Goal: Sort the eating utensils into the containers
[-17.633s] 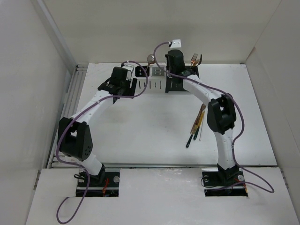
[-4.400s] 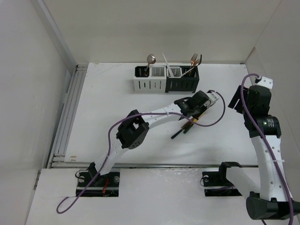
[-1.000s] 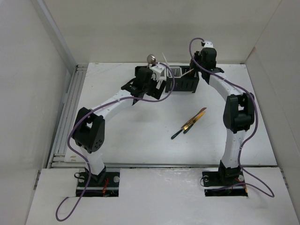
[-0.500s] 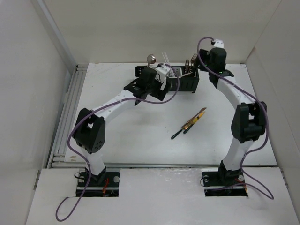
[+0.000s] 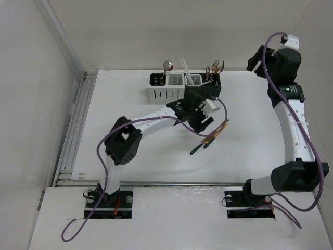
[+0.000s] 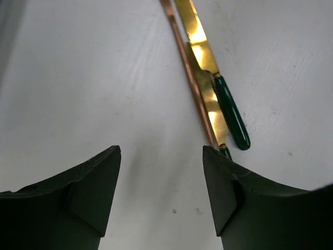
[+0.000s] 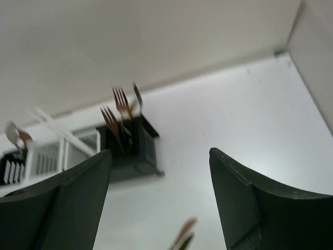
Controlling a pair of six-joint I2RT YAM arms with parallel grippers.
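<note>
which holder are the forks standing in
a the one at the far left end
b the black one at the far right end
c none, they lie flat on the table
b: the forks stand tines up in the black holder at the right end of the row, while the left end holds a spoon.

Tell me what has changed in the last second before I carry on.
The right gripper let one more of the forks go into the right-hand black holder and pulled back up to the right, open. The left gripper left the holders and swung down over the utensils left on the table, open and empty. Those utensils and the spoon stayed put.
</note>
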